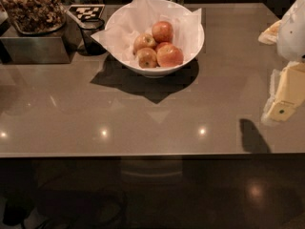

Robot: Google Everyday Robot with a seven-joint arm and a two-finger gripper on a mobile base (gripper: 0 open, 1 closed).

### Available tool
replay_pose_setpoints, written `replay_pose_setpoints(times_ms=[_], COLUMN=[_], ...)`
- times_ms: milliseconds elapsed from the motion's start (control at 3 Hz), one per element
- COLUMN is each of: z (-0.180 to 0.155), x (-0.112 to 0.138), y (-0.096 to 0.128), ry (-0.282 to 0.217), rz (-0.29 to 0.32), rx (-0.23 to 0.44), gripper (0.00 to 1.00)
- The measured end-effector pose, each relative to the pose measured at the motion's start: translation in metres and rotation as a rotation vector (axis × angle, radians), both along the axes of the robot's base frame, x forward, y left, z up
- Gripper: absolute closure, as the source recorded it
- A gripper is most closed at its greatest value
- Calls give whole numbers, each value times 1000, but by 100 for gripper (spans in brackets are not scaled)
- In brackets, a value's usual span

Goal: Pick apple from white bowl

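End effector point(286, 97) at far right edge, hovering over surface point(143, 113), well apart from white bowl point(155, 71); fully open. Inside bowl, at front right, apple point(169, 55), touching smaller apples point(146, 57).

Orange-red apple point(169, 55); yellowish end effector point(284, 98), right

The apple point(170, 55), the largest and roundest, with orange-red skin and a yellowish blush, lies at the front right of the fruit pile, touching its neighbours. It sits in the glossy white bowl point(153, 71), lined with crumpled white paper, upright on the table's far side. The gripper point(284, 98) hangs at the right edge, well apart from the bowl.
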State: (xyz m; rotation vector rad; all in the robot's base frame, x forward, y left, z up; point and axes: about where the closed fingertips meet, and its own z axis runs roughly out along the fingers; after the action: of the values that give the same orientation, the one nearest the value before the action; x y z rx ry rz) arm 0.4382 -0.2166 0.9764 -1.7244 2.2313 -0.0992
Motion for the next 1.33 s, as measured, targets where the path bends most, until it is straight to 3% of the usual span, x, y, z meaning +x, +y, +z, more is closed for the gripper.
replay_pose_setpoints(times_ms=[333, 667, 1000, 1333], z=[1, 7, 20, 21], x=[4, 36, 83, 117], y=[3, 9, 23, 38], ry=[-6, -42, -94, -76], rz=[5, -54, -93, -81], rx=[-11, 71, 221, 380], gripper=[0, 0, 0, 0])
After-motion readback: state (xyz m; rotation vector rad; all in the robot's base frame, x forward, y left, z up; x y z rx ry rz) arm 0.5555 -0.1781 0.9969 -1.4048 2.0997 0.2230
